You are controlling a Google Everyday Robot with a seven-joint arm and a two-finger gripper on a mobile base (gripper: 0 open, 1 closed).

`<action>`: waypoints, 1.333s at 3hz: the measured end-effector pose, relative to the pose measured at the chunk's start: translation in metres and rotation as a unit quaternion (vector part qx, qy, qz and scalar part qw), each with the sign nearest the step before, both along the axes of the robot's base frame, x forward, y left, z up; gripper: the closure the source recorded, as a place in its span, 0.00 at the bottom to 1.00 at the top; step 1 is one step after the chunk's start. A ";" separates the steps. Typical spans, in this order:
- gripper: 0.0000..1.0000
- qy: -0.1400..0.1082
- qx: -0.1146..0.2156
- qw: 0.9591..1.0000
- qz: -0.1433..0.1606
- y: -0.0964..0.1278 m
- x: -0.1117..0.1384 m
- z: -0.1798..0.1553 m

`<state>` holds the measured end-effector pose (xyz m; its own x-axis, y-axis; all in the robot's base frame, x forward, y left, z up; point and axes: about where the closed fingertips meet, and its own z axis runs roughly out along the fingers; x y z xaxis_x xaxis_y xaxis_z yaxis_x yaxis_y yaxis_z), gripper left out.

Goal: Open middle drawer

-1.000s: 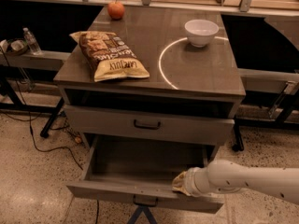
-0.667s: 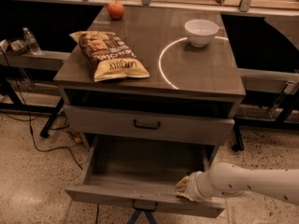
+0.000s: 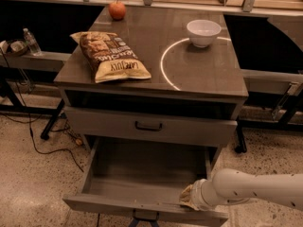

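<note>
Where the white arm [image 3: 255, 188] comes in from the lower right, I see the gripper [image 3: 188, 198] at the right front rim of the middle drawer [image 3: 142, 171], but I cannot tell its state. That drawer stands pulled out at lower centre, its handle [image 3: 144, 216] just above the frame's bottom edge. Bare floor [image 3: 33, 174] lies to its left.

The pale beige gripper [image 3: 187, 197] is sitting on the front right rim of the open grey metal middle drawer [image 3: 118, 205], covering a patch of it. The drawer's small black bar handle [image 3: 144, 217] is showing just above the bottom edge. The white tubular arm [image 3: 255, 189] is running out of view to the drawer's right.
</note>
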<state>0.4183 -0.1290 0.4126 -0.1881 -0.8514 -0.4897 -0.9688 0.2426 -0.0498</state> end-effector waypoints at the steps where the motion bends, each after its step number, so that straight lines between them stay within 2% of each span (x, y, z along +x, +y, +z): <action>1: 1.00 0.024 -0.018 0.999 0.031 0.007 -0.027 0.001; 2: 1.00 0.024 -0.021 0.999 0.038 0.008 -0.031 0.003; 3: 1.00 0.023 -0.031 0.997 0.061 0.011 -0.045 0.010; 4: 1.00 0.015 -0.007 0.998 0.066 0.017 -0.041 0.017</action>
